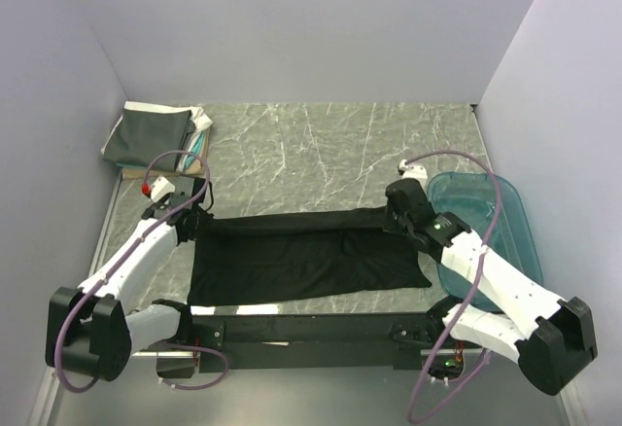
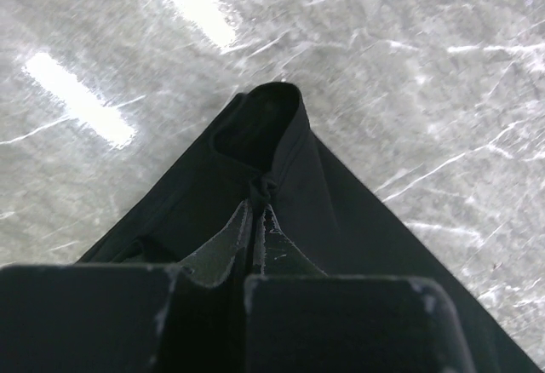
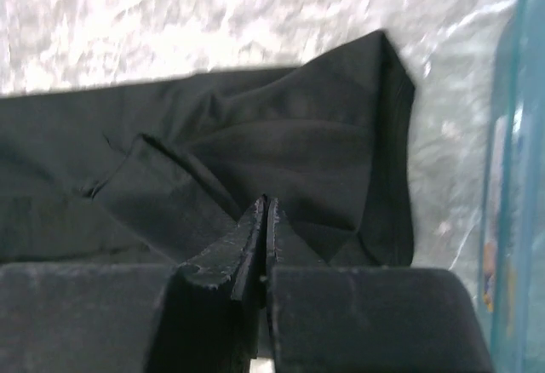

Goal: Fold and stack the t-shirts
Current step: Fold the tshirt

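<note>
**Both pincers grip for a fold**

Squeezed tight, the left pincer (image 1: 201, 218) and right pincer (image 1: 393, 220) pinch the upper edge of the black t-shirt (image 1: 301, 263), mid-frame. A fold seems to be going on. Next, both should let go of that edge.

There is one black t-shirt (image 1: 301, 256) at the centre and one pile of folded shirts (image 1: 151, 134) at ten o'clock, its layers too hidden to count. One teal tub (image 1: 505, 217) stands at three o'clock. The grippers number two: left gripper (image 1: 198, 219), right gripper (image 1: 393, 216).
</note>
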Robot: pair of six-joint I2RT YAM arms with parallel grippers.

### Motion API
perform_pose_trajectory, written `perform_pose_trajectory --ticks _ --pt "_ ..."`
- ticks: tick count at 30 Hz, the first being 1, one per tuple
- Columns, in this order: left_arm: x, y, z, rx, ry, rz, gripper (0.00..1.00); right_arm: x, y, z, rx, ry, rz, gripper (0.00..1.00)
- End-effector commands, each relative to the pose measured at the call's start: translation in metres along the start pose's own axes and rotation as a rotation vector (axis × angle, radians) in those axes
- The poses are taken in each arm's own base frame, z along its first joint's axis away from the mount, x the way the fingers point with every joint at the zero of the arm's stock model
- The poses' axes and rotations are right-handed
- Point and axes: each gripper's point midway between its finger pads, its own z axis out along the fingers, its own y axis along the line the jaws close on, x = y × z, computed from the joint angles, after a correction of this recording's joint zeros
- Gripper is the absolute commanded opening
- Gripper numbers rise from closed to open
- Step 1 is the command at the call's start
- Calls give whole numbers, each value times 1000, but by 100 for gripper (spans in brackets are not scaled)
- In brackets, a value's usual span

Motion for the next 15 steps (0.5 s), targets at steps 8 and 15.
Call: perform_pose_trajectory --ticks 8,15 --pt "22 15 9 9 41 29 1 65 0 7 -43 121 52 12" --pt "27 44 9 -120 42 -12 60 109 8 -3 -120 251 130 65"
